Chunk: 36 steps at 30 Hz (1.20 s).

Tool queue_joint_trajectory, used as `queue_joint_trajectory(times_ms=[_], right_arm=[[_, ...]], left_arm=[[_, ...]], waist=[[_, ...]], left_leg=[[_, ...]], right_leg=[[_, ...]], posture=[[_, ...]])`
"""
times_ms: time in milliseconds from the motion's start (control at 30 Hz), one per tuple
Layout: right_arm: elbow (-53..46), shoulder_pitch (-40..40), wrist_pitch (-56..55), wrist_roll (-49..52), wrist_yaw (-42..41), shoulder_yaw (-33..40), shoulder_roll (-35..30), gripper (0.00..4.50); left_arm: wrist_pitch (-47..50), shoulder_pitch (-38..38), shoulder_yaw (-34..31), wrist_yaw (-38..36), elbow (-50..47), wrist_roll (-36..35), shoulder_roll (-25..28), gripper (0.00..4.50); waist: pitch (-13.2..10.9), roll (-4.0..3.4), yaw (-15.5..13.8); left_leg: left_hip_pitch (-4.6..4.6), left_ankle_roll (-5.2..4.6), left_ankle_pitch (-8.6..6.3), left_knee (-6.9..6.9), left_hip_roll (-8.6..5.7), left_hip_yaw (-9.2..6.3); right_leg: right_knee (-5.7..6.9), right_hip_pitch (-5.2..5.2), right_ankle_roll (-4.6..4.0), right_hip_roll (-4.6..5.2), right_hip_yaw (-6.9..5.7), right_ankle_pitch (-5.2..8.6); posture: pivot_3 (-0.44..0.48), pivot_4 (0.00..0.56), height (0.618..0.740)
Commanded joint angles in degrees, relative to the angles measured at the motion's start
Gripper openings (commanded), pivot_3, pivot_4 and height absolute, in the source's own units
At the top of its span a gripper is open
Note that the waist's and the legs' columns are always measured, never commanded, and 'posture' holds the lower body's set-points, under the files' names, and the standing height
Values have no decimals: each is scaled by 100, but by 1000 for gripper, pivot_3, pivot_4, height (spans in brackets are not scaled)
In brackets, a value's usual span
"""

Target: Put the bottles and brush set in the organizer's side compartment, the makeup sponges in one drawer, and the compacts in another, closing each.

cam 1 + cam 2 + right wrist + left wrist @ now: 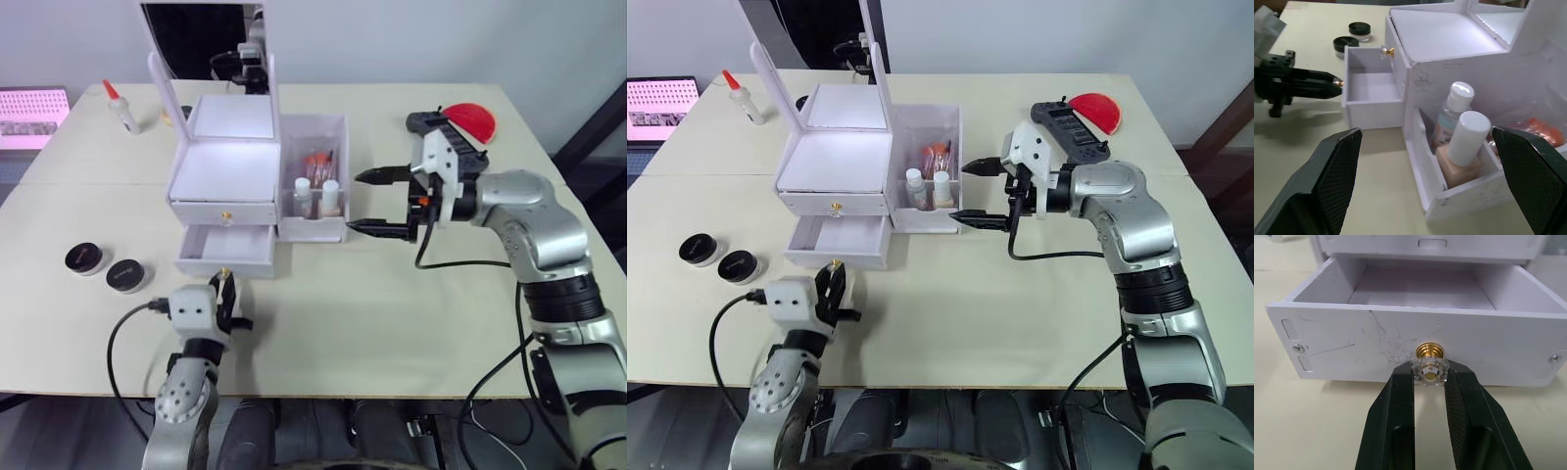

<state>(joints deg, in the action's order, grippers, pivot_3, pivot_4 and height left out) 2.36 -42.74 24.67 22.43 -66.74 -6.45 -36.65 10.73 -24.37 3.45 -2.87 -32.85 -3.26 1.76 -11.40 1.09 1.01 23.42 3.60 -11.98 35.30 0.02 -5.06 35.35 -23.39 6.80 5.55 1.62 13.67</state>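
Pinching the open lower drawer's knob [1429, 371] with my left gripper [1429, 382]; my right gripper [384, 203] hangs spread beside the side compartment [313, 227] holding both bottles [1462, 142].

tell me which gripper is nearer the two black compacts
Left. The left gripper sits at the knob of the open lower drawer, just right of the compacts. The right gripper hovers open beside the side compartment, far across the organizer.

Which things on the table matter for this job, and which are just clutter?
Job: organizer, open lower drawer, two bottles and brush set in the side compartment, two compacts.
Clutter: glue bottle, red dish, black remote.
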Motion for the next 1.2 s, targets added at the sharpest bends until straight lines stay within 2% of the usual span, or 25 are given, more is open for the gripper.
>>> queue_joint_trajectory(times_ms=[33, 300, 500, 567, 667, 733, 800, 1033, 1200], right_arm=[[67, -248, -174, -24, -103, 11, 97, 4500], [396, -462, -323, -119, -316, -95, 340, 4500], [740, -673, -479, -146, -402, -45, 439, 4500], [853, -724, -547, -148, -457, -32, 422, 4500], [1021, -770, -581, -104, -578, 61, 320, 4500], [1220, -752, -571, -23, -650, 249, 170, 4500], [1407, -727, -570, 44, -674, 402, 111, 4500], [2836, -260, -1408, -203, -541, 1025, -242, 4500], [3695, -162, -1879, -304, -656, 1286, -680, 4500]], left_arm=[[86, -271, 86, 47, -475, -53, -42, 318], [150, -506, 239, 141, -669, -62, -157, 318], [-58, -1183, 13, -181, -1221, -412, 108, 3407], [-192, -1486, -240, -364, -1391, -644, 235, 4457], [-597, -2083, -833, -876, -1585, -1111, 536, 4457], [-927, -2497, -1770, -1343, -1460, -1774, 762, 4457], [-1010, -2637, -2345, -1643, -1228, -2208, 975, 4457], [-923, -2035, -4586, -2876, 525, -3341, 2573, 4457], [-871, -1912, -5333, -3559, 1445, -3529, 3095, 4457]], waist=[[0, 0, 18], [0, 0, 17], [0, -1, 82], [0, -1, 110], [-1, 0, 139], [-1, 0, 153], [-2, 0, 143], [-1, 3, 152], [-3, -2, 176]], left_leg=[[1, 0, 0, 0, 0, 0], [8, -15, -11, -13, 0, 6], [8, -25, -18, -15, 0, 12], [8, -26, -19, -17, 0, 12], [8, -27, -19, -16, 1, 12], [8, -26, -20, -11, 1, 13], [8, -25, -20, -9, 1, 14], [9, -24, -21, 7, 5, 25], [13, -25, -20, -8, 4, 40]], right_leg=[[-3, 0, 0, 0, 0, 0], [-22, -4, 9, 1, 1, 6], [-28, -6, 10, 2, 4, 8], [-27, -8, 11, 2, 4, 11], [-24, -9, 8, 2, 4, 11], [-24, -9, 7, 4, 4, 11], [-25, -10, 5, 6, 4, 10], [-32, -2, -5, 16, -2, 4], [-30, -12, -3, 16, 4, 5]], posture=[[0, 150, 740], [0, 150, 740], [0, 150, 740], [0, 150, 740], [0, 150, 740], [0, 150, 740], [0, 150, 740], [0, 150, 740], [0, 150, 740]])
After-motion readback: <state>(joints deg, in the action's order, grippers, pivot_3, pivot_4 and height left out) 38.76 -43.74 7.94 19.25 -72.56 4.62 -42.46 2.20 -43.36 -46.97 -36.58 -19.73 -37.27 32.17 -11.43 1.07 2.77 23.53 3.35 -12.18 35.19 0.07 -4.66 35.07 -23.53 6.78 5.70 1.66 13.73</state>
